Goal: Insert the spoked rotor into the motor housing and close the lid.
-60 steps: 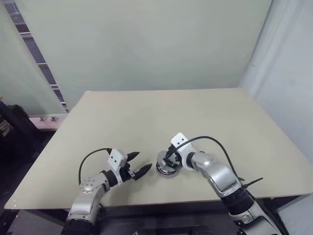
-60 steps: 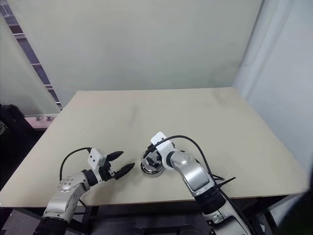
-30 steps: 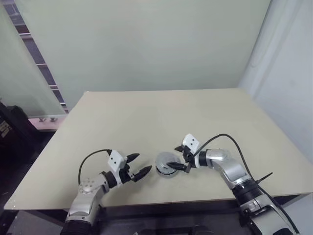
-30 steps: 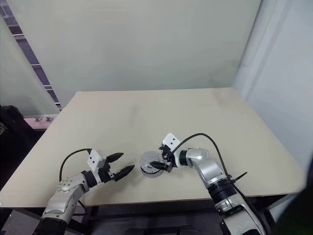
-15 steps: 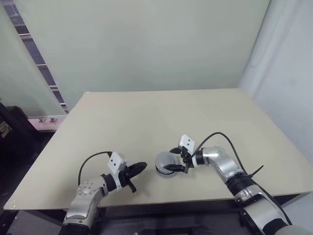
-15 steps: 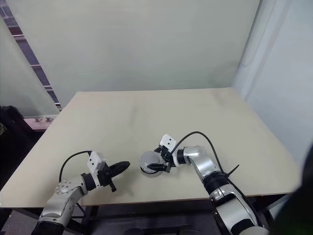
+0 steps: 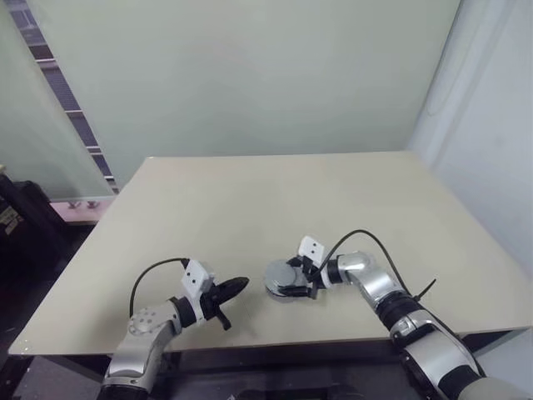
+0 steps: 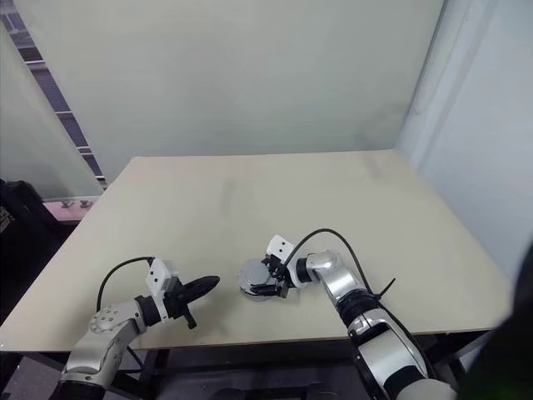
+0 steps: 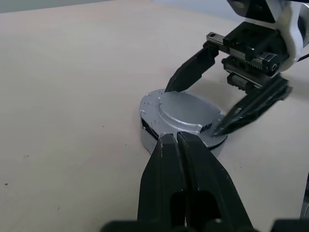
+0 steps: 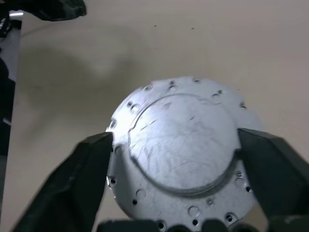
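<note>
Lid (image 10: 181,150) shut on housing (image 9: 149,137) near table (image 7: 250,200) front edge, right gripper (image 9: 219,108) fingers spread astride, left gripper (image 9: 177,145) pinched together

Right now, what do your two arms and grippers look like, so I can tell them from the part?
Both arms are glossy silver-grey with black joints. Each ends in a white block at the wrist, a looping black cable and two tapered black fingers: left gripper, right gripper. The right gripper's base shows a toothed black rack.

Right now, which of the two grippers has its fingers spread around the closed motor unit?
The right gripper: its two black fingers straddle the lid of the motor housing. The left gripper sits apart beside it, fingers pressed shut and holding nothing.
</note>
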{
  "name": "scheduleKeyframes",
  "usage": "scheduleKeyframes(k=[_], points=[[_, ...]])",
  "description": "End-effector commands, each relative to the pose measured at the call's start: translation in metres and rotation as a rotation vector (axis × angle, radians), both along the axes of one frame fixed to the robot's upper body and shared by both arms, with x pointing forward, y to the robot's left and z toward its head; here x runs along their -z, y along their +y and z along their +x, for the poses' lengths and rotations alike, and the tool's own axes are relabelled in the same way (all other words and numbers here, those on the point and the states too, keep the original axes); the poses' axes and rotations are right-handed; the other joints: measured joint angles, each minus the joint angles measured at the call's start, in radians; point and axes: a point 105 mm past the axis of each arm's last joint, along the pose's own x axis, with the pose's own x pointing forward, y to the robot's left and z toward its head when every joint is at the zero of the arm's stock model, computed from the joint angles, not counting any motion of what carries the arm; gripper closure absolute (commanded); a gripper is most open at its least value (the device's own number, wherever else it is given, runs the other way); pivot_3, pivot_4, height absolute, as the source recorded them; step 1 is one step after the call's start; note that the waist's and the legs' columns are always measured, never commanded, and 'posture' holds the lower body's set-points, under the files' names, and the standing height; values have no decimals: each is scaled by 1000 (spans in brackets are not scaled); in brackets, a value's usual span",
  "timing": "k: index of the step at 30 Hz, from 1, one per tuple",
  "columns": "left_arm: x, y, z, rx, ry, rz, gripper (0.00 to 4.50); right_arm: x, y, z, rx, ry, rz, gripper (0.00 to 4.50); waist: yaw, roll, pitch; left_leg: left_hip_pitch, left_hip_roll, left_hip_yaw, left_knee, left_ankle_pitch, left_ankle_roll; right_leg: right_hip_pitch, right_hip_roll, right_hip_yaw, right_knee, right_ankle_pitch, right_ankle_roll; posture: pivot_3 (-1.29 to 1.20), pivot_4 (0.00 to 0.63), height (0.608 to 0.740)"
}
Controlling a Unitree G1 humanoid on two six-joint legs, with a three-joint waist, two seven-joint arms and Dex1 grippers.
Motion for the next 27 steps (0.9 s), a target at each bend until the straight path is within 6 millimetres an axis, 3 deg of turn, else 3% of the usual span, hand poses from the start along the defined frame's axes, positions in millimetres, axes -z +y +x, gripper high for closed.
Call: scheduleKeyframes(k=[1,9,11,23,26,27], points=[[-17,2,4,-2,-62,-6,4500,-11,7,5,-15,-28,16,1287,0,0,0,0,0,0,0,0,0,0,0,0,0,0,0,0,0,740],[-17,1,4,2,-63,-3,4500,-9,10,1,-30,-23,-10,4091,-4,0,0,1,3,0,0,0,0,0,4,2,0,0,0,0,0,740],[-17,1,4,2,-63,-3,4500,-9,11,1,-31,-21,-6,4457,-4,0,-1,2,4,0,0,0,0,0,5,2,0,0,0,0,0,740],[-16,-1,5,7,-59,-4,4500,-28,9,12,93,-8,106,4457,-1,1,0,1,4,0,1,0,-1,0,6,2,1,0,-1,0,0,740],[-16,-1,6,9,-59,-4,4500,-30,4,8,72,-4,87,3912,-1,1,0,1,4,0,1,0,-1,-1,6,2,1,0,-1,0,0,740],[-16,-1,6,9,-59,-4,4500,-32,3,8,68,-8,91,3540,0,1,0,1,4,0,1,0,-1,-1,6,2,1,0,-1,0,0,740]])
